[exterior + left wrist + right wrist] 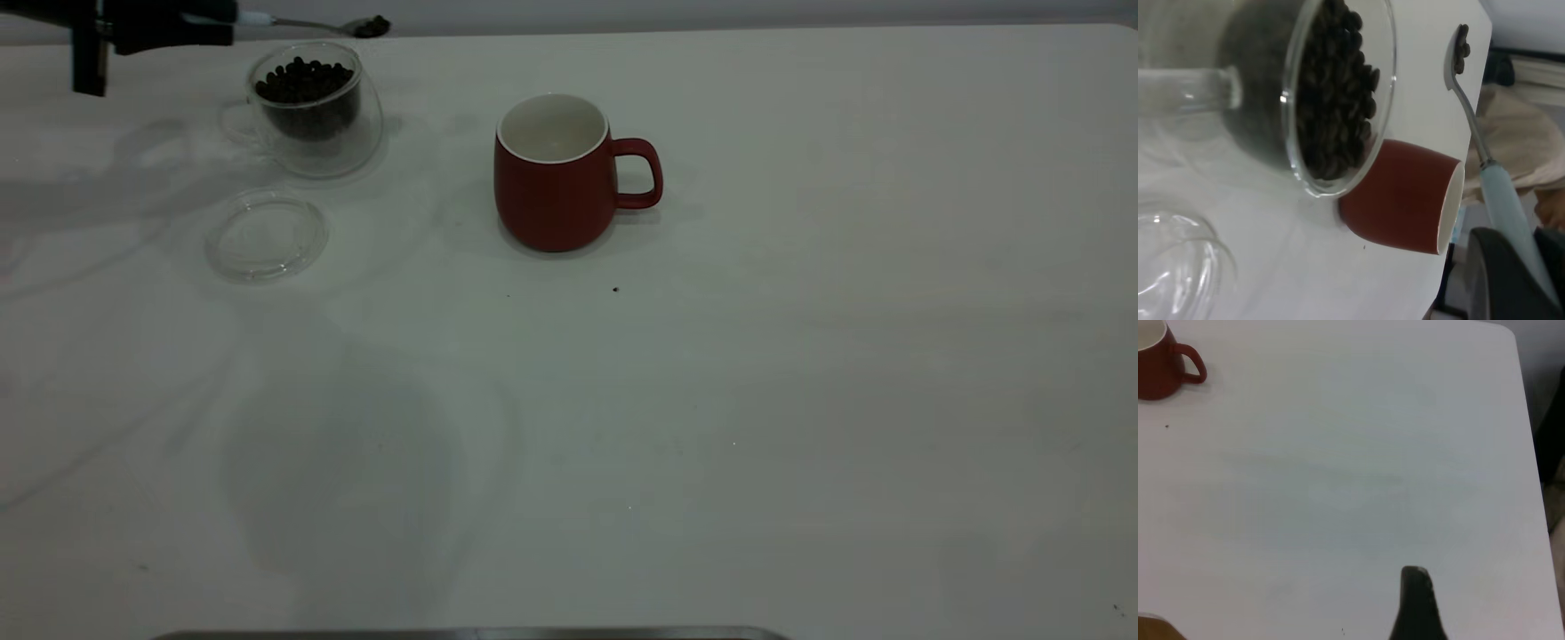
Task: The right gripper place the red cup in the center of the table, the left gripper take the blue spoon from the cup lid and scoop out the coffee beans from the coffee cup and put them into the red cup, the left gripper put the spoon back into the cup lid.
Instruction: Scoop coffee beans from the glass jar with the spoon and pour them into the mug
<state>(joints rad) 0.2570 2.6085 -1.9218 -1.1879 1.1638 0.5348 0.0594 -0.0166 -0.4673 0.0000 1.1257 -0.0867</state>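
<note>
At about eleven o'clock on the tabletop (800,356), your left tool (209,27) hangs clamped on the pale handle of the blue spoon (307,24), whose bowl carries a few coffee beans (372,25) and sits just beyond the far rim of the coffee cup (311,107). That glass cup holds a dark heap of beans, and the cup lid (267,236) lies bare on the tabletop just at its six o'clock side. The red cup (556,173) stands upright near the centre, at three o'clock from the glass cup and well apart from it, handle pointing to three o'clock, white inside with no beans that you can see. So I judge you are in the carry: the scoop looks done, the tipping not yet. Next you need to bring the spoon across toward three o'clock, keeping the bowl level so nothing rolls off, until it hangs over the mug's mouth, then roll the wrist to spill the beans inside. Your right tool (1418,607) shows only one dark finger over bare tabletop, far from the mug; whether it is apart or together I cannot tell.
</note>
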